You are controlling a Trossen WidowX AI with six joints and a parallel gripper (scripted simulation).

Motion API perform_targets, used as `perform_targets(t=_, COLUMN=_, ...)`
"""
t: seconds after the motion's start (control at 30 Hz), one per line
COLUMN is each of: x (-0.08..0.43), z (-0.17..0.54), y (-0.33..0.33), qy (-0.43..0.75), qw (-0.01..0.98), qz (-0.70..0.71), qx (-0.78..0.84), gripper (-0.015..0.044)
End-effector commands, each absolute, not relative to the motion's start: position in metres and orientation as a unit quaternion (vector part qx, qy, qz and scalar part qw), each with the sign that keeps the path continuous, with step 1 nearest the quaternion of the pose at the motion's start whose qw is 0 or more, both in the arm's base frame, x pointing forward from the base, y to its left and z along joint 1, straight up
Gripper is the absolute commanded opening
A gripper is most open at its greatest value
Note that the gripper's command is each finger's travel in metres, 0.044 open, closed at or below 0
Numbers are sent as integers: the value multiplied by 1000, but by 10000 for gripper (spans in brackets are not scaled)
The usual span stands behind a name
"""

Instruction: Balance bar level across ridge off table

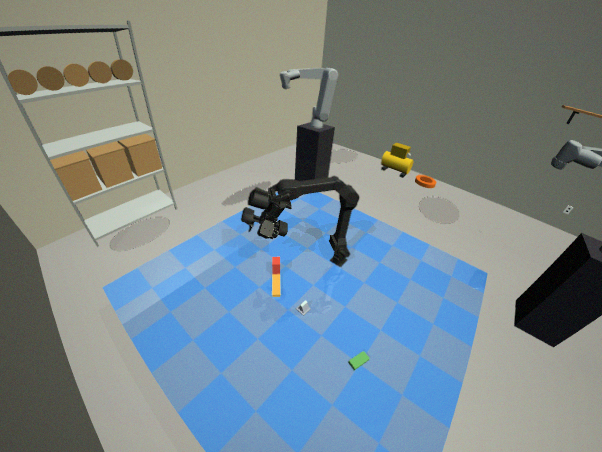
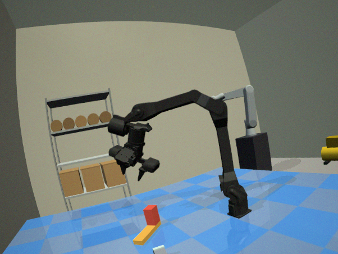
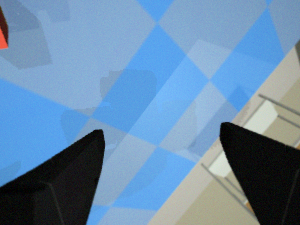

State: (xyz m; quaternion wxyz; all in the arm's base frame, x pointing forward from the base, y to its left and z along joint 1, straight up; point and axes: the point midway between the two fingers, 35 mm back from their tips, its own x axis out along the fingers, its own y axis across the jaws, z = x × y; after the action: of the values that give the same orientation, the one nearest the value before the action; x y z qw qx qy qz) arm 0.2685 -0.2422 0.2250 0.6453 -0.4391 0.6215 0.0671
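An orange bar [image 1: 276, 287] [image 2: 144, 235] lies flat on the blue checkered surface, with a red block [image 1: 276, 265] [image 2: 151, 216] at its far end; the block's edge shows at the left of the wrist view [image 3: 3, 40]. A small white ridge [image 1: 304, 307] [image 2: 159, 249] stands apart from the bar, nearer the cameras, and is cut off at the bottom of the exterior view. My gripper [image 2: 131, 176] [image 3: 162, 133] is open and empty, pointing down, well above the surface and behind the red block. The bar's orange part is out of the wrist view.
A flat green block [image 1: 359, 360] lies nearer the camera, to the right of the ridge. My arm's base [image 1: 339, 256] [image 2: 238, 206] stands right of the bar. A shelf rack [image 1: 120, 134] [image 2: 92, 190], a black pedestal and a yellow machine [image 1: 397, 161] stand beyond the checkered area.
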Motion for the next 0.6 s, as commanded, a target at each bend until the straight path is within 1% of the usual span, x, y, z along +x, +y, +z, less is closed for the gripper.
perform_targets(t=0.0, x=283, z=211, y=-214, qy=621, qw=662, qz=120, qx=-401, gripper=315)
perform_targets(t=0.4, x=300, z=185, y=-128, qy=646, qw=665, qz=251, qx=-279, gripper=315)
perform_targets(t=0.57, x=301, z=184, y=-123, qy=648, qw=663, qz=257, qx=-271, gripper=315)
